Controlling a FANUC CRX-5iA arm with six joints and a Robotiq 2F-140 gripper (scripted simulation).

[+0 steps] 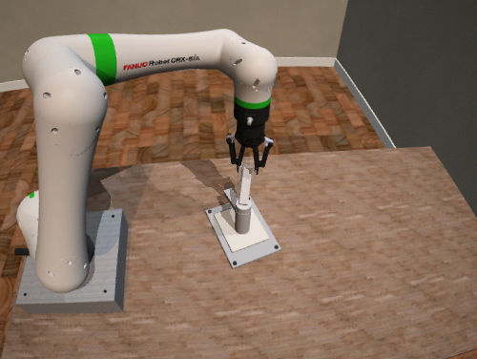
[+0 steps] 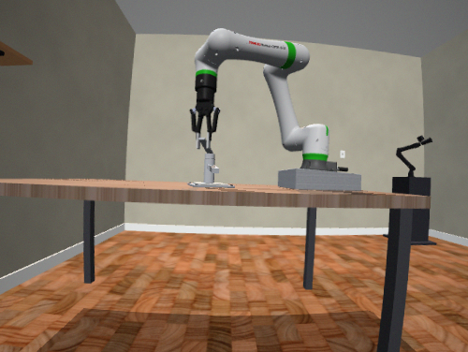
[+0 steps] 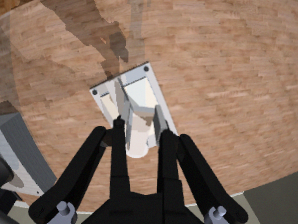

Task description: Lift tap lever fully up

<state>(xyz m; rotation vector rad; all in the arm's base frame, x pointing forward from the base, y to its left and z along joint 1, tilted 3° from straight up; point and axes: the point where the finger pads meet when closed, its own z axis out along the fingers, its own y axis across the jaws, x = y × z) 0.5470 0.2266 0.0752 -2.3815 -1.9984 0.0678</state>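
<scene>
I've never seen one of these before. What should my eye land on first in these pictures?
First, the big white arm with green bands, rising from a grey block at the table's left edge and bending over the wooden table. Next, its black gripper, pointing straight down over a small metal tap on a square plate near the table's middle. The tap's lever stands raised between the fingers.
</scene>
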